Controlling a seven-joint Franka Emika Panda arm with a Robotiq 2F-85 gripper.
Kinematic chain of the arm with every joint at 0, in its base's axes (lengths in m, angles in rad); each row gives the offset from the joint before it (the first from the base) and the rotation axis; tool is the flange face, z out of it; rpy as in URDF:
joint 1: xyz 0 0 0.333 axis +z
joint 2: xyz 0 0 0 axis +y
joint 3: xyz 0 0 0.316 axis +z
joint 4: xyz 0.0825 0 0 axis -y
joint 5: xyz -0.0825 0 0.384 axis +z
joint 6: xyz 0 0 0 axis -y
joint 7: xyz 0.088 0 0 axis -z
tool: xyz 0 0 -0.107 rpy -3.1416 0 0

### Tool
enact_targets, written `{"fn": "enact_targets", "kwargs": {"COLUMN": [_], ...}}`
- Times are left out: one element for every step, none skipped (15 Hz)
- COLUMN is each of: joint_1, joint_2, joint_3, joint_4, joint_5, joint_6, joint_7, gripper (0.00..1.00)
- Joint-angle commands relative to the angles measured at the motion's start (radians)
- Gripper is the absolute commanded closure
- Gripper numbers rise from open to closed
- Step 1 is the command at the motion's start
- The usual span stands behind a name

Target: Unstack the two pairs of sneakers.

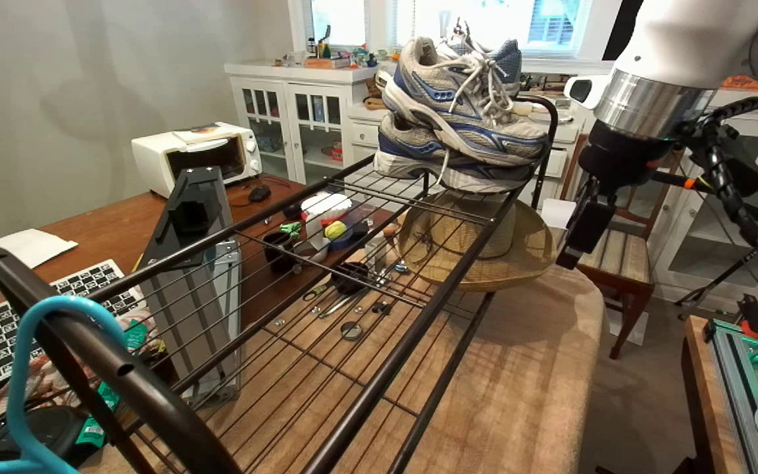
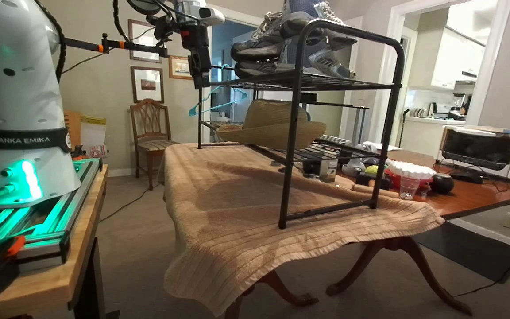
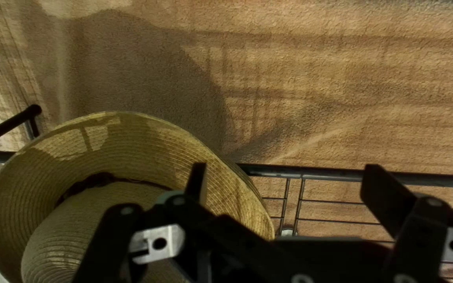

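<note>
Two pairs of grey-and-white sneakers with blue accents are stacked at one end of the dark wire rack's (image 1: 379, 368) top shelf. In an exterior view, an upper sneaker (image 1: 468, 108) rests on a lower sneaker (image 1: 412, 148), with a bluish sneaker (image 1: 509, 62) partly hidden behind. In an exterior view, the upper sneaker (image 2: 259, 46) nearest the gripper sits on a lower one (image 2: 255, 69), and a further stack (image 2: 321, 57) stands beside them. My gripper (image 1: 568, 258) hangs beside the rack, apart from the sneakers. In the wrist view its fingers (image 3: 284, 169) are wide apart and empty. The sneakers are out of the wrist view.
A straw hat (image 2: 277, 124) lies on the lower shelf under the sneakers; it also shows in the wrist view (image 3: 132, 153). The rack's raised end bar (image 2: 352, 33) stands beside the stack. A blue hanger (image 1: 66, 303) hangs on the opposite end. A tan towel (image 2: 219, 195) covers the table.
</note>
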State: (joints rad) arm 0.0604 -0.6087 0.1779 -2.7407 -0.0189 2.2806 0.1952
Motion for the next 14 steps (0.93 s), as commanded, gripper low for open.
{"fn": "enact_targets", "kwargs": {"joint_1": [-0.015, -0.017, -0.022, -0.029, -0.041, -0.056, -0.07, -0.08, -0.091, -0.1, -0.101, -0.104, -0.101, -0.114], "joint_2": [0.05, 0.063, 0.074, 0.085, 0.096, 0.106, 0.118, 0.127, 0.135, 0.14, 0.143, 0.148, 0.153, 0.16], "joint_3": [0.018, 0.019, 0.022, 0.026, 0.029, 0.036, 0.038, 0.038, 0.039, 0.04, 0.034, 0.031, 0.024, 0.031], "joint_4": [-0.005, -0.008, -0.008, -0.008, -0.008, -0.008, -0.008, -0.008, -0.008, -0.008, -0.008, -0.008, -0.008, -0.009], "joint_5": [-0.051, -0.06, -0.076, -0.091, -0.111, -0.134, -0.154, -0.166, -0.176, -0.179, -0.17, -0.167, -0.156, -0.172], "joint_6": [0.074, 0.108, 0.137, 0.167, 0.206, 0.239, 0.267, 0.282, 0.288, 0.272, 0.232, 0.212, 0.183, 0.174], "joint_7": [0.02, 0.02, 0.025, 0.033, 0.042, 0.059, 0.07, 0.076, 0.085, 0.095, 0.099, 0.099, 0.096, 0.114], "gripper": [0.0, 0.0, 0.0, 0.0, 0.0, 0.0, 0.0, 0.0, 0.0, 0.0, 0.0, 0.0, 0.0, 0.0]}}
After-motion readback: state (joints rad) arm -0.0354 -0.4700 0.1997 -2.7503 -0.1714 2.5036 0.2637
